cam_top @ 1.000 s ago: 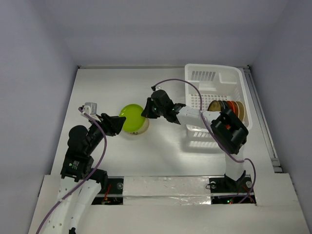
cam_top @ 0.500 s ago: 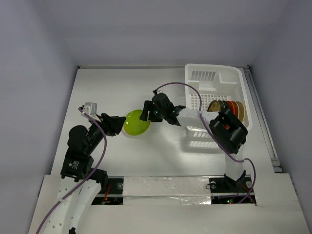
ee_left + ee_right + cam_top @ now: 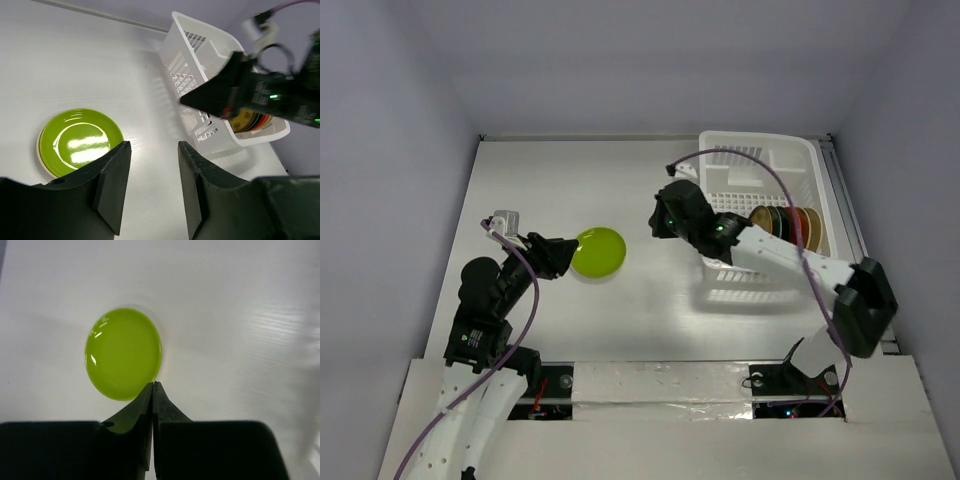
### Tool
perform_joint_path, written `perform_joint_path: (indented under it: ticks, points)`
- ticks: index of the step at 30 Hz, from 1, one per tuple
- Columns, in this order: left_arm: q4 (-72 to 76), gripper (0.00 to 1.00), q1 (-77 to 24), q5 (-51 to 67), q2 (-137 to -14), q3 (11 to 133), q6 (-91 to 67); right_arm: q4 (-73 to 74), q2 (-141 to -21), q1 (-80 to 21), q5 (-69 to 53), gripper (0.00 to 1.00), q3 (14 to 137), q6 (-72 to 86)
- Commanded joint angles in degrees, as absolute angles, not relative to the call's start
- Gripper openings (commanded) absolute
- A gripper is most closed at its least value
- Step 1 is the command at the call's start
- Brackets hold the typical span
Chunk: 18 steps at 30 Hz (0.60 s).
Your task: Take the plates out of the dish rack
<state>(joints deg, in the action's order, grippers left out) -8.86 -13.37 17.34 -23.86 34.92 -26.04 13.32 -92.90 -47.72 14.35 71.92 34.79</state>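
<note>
A lime green plate (image 3: 598,251) lies flat on the table left of centre, stacked on a cream plate whose rim (image 3: 40,154) shows beneath it. It also shows in the left wrist view (image 3: 80,140) and the right wrist view (image 3: 123,352). My left gripper (image 3: 563,255) is open and empty, just left of the plate (image 3: 152,145). My right gripper (image 3: 660,220) is shut and empty (image 3: 153,384), raised between the plate and the dish rack (image 3: 760,165). Several plates (image 3: 788,221), brown, orange and red, stand on edge in the rack.
The white dish rack (image 3: 197,60) fills the back right of the table. The right arm (image 3: 260,92) stretches across in front of the rack. The enclosure walls ring the table on three sides.
My right gripper let go of the green plate, which now lies flat, and pulled back right toward the rack with its jaws shut. The left arm has not moved.
</note>
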Motion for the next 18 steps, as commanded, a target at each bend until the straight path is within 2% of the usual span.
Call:
perform_joint_path:
  ticks: [1, 7, 8, 9, 13, 18]
  points:
    - [-6.3, 0.39, -12.9, 17.8, -23.4, 35.2, -26.1, 17.7, -83.2, -48.3, 27.5, 0.0, 71.2, 28.5]
    - [-6.2, 0.39, -12.9, 17.8, -23.2, 35.2, -26.1, 37.0, -77.2, -38.5, 38.7, 0.0, 72.4, 27.9]
    - [-6.3, 0.39, -12.9, 17.8, -23.2, 35.2, -26.1, 39.0, -76.5, -36.8, 39.6, 0.02, 71.8, 27.9]
    - [-6.2, 0.39, -12.9, 17.8, -23.2, 35.1, -26.0, 39.5, -75.6, -33.5, 39.9, 0.11, 71.0, 27.3]
    - [-6.2, 0.39, -13.4, 17.8, -23.6, 35.1, -26.1, 39.8, -73.7, -28.7, 41.5, 0.3, 67.9, 25.5]
    - [-6.2, 0.39, -13.4, 17.9, -23.7, 35.1, -26.1, 43.4, -75.1, -27.3, 44.3, 0.33, 68.9, 25.4]
